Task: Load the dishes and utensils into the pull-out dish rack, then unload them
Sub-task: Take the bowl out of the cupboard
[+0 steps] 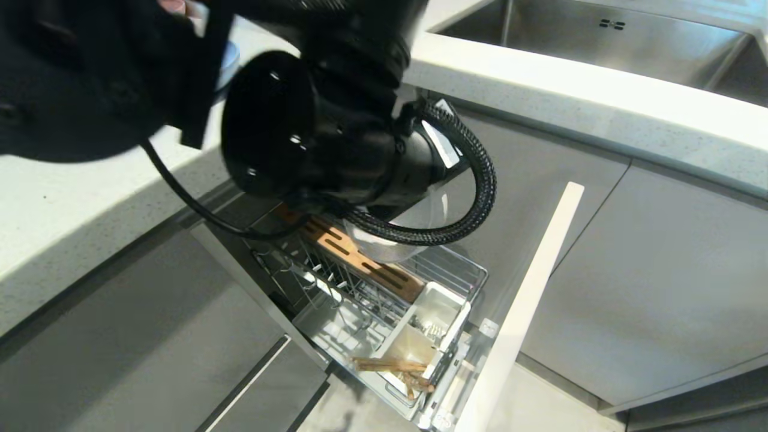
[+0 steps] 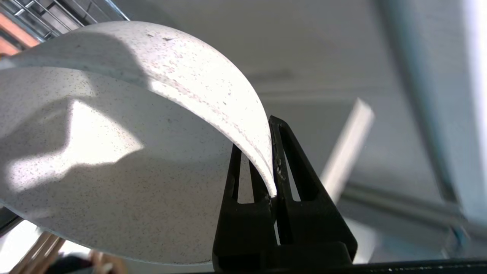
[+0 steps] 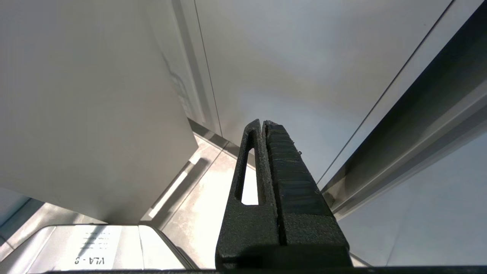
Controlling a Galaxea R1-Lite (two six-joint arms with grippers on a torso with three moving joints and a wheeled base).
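The off-white bowl (image 2: 125, 152) is a round, deep, matte shell, finely speckled, with a thin rim. My left gripper (image 2: 271, 167) pinches that rim between its 2 black fingers (image 2: 293, 182), 1 inside the wall and 1 outside. In the left wrist view the bowl is tipped on edge, its hollow facing the camera and its curved rim arching away from the grip.

In the head view only a pale, glossy sliver of the bowl (image 1: 384, 249) shows beneath my left arm, above the pull-out dish rack (image 1: 372, 294); whether it touches the wires I cannot tell.

The rack is a narrow chrome wire basket with upright prongs, drawn out of the grey cabinet, its long axis running from the counter toward its flat pale front panel (image 1: 528, 300), which is seen edge-on. A slotted bamboo strip (image 1: 360, 255) lies along that axis. At the panel end sit 2 white square plastic cups (image 1: 438, 312), side by side: the light-wood chopsticks (image 1: 390, 365) are in the cup nearer the camera, lying almost flat and pointing across the rack, and grey metal cutlery (image 1: 427, 327) shows in the other.

Beyond lie the white speckled countertop (image 1: 570, 102) and the brushed steel sink (image 1: 600, 36).

My right gripper (image 3: 264, 152) hangs beside smooth grey cabinet doors, its 2 ribbed black fingers pressed together on nothing.
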